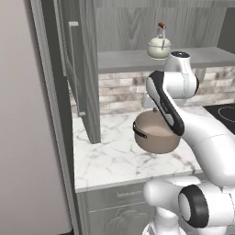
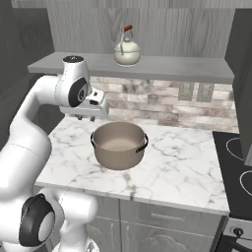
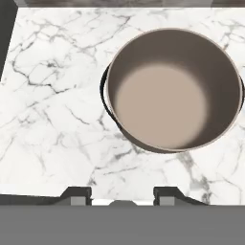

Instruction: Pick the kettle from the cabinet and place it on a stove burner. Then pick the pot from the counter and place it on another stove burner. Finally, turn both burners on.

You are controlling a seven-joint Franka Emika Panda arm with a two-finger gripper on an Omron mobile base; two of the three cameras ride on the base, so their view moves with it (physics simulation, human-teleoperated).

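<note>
1. The arm bends over the counter [image 2: 182, 162], hand pointing straight down.
2. The gripper [image 3: 122, 195] hovers above bare marble, its fingers parted and holding nothing.
3. The pot [image 3: 174, 91] sits at its 1 o'clock.
4. The kettle [image 2: 127, 51] stands on the cabinet [image 2: 197, 69] shelf.

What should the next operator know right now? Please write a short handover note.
Gripper: open, holding nothing, hanging above the counter beside the pot.
Kettle: upright on the cabinet shelf, untouched.
Pot: upright on the counter, empty.
Stove burners: at the right, nothing visible on them.
Done: nothing yet.
Left: move the kettle to a burner, the pot to another burner, then turn both on.
</note>
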